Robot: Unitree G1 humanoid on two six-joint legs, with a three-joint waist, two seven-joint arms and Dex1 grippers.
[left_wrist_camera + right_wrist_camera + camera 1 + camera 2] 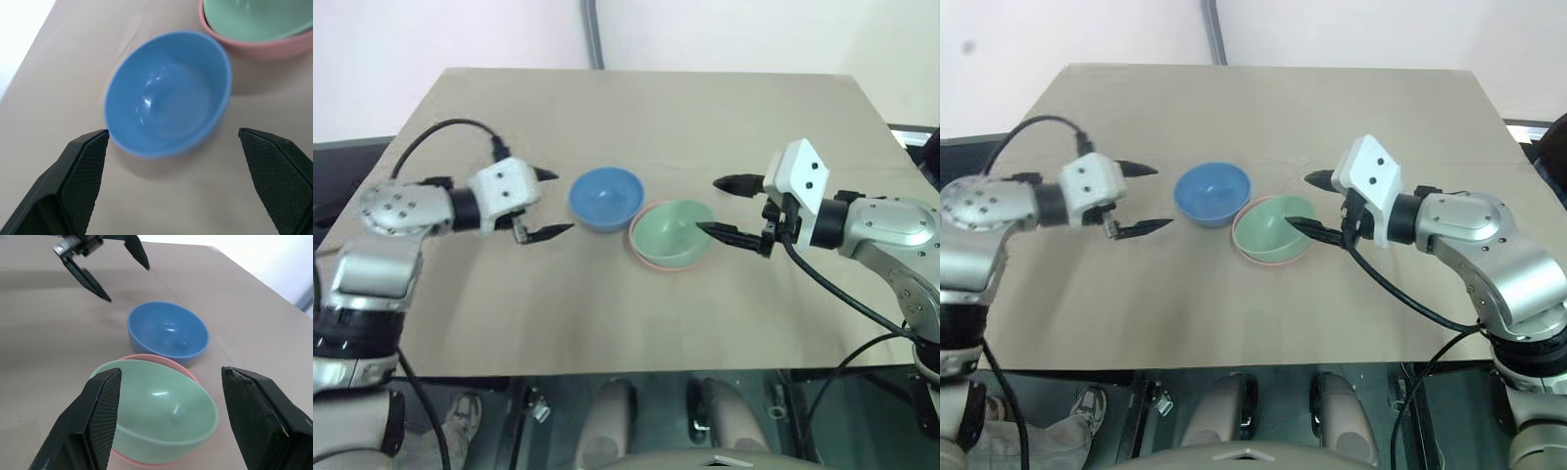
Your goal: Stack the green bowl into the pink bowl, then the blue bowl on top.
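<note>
Green bowl (674,231): nesting in pink bowl (648,257), just before right end effector (725,208), gaping empty.
Blue bowl (605,199): sitting just before left end effector (551,203), gaping wide.

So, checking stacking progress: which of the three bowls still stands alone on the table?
The blue bowl. It stands by itself beside the stack, while the green bowl is nested inside the pink bowl.

The blue bowl (168,93) looks like smooth plastic with a soft gloss, small highlights on its inner wall. Just beside it, the green bowl (159,404) and the pink bowl (254,46) under it show the same smooth, slightly shiny plastic. The bench (636,117) around the blue bowl is matt beige. The fingers (80,171) flanking the blue bowl are black with a fine cross-hatched grip texture
</note>
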